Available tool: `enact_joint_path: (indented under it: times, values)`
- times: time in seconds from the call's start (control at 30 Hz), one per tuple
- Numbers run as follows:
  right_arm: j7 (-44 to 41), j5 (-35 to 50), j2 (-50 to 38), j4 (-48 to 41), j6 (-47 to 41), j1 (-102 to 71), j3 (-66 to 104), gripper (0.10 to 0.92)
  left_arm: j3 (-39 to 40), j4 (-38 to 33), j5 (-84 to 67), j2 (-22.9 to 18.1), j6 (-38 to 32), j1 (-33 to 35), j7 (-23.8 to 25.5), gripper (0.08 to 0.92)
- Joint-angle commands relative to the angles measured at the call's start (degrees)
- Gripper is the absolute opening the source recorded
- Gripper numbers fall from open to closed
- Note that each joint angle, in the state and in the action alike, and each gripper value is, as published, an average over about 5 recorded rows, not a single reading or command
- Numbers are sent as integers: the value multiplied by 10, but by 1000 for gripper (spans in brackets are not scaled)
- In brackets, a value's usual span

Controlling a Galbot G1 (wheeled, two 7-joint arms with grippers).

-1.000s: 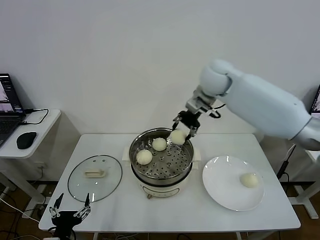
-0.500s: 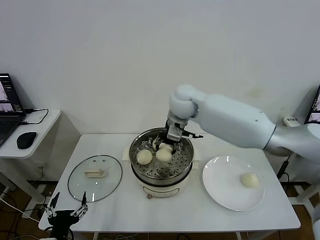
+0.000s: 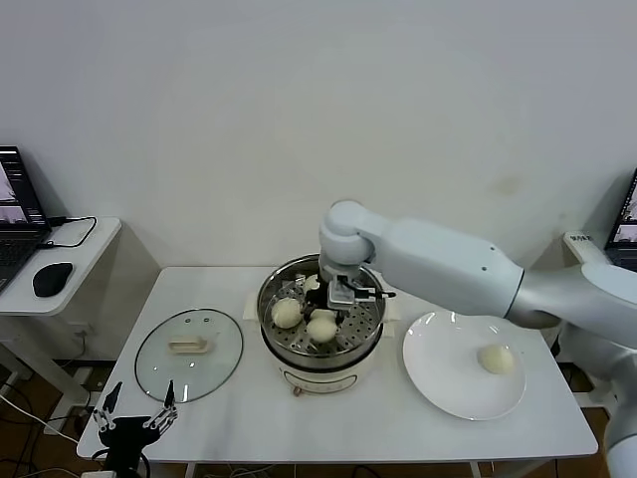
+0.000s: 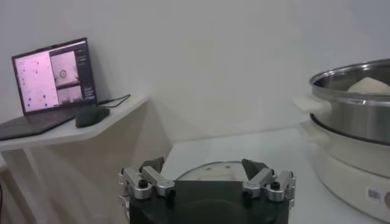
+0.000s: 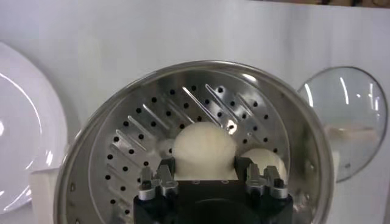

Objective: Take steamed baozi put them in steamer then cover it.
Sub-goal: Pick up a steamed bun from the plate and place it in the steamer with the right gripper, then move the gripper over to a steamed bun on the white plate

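The steamer [image 3: 370,321] stands mid-table, its perforated tray [image 5: 131,152] showing. My right gripper [image 3: 324,321] reaches down into it and is shut on a steamed baozi [image 5: 204,148], one finger on each side, low over the tray. A second baozi [image 3: 287,314] lies on the tray beside it [image 5: 266,162], and a third [image 3: 312,284] peeks out behind the wrist. One more baozi [image 3: 496,358] rests on the white plate [image 3: 438,373]. The cover [image 3: 189,354], a glass lid, lies flat left of the steamer [image 5: 344,115]. My left gripper [image 3: 134,410] hangs open off the table's front left corner [image 4: 204,167].
A side table at the far left carries a laptop [image 4: 52,76] and a mouse [image 3: 52,278]. The white wall runs close behind the table. From the left wrist, the steamer's steel wall [image 4: 359,115] and the lid's edge [image 4: 210,170] show ahead.
The right arm has swung from above the steamer's back rim down into the pot, carrying the baozi toward the front middle of the tray. The left arm has stayed put.
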Motion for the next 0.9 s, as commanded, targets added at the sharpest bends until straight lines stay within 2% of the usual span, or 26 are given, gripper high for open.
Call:
enact_joint_path:
  times: [0.03, 0.4, 0.5, 0.7, 0.8, 0.9]
  values:
    - [6, -24, 9, 5, 12, -19, 1, 594, 0, 1, 0, 1, 1, -3, 1, 823]
    - [10, -23, 7, 13, 1, -21, 0, 602, 7, 5, 0, 0, 1, -7, 5, 823]
    - [15, -22, 1, 19, -10, -17, 6, 650, 8, 4, 0, 1, 2, -8, 6, 823]
    - [13, -8, -31, 37, -46, 11, 43, 800, 9, 3, 1, 1, 2, -8, 7, 823]
    - [13, 33, -60, 39, -84, 32, 66, 820, 10, 3, 1, 2, 2, -8, 7, 823]
    - [10, 98, -97, 35, -173, 57, 85, 822, 10, 5, 1, 3, 3, -11, 9, 823]
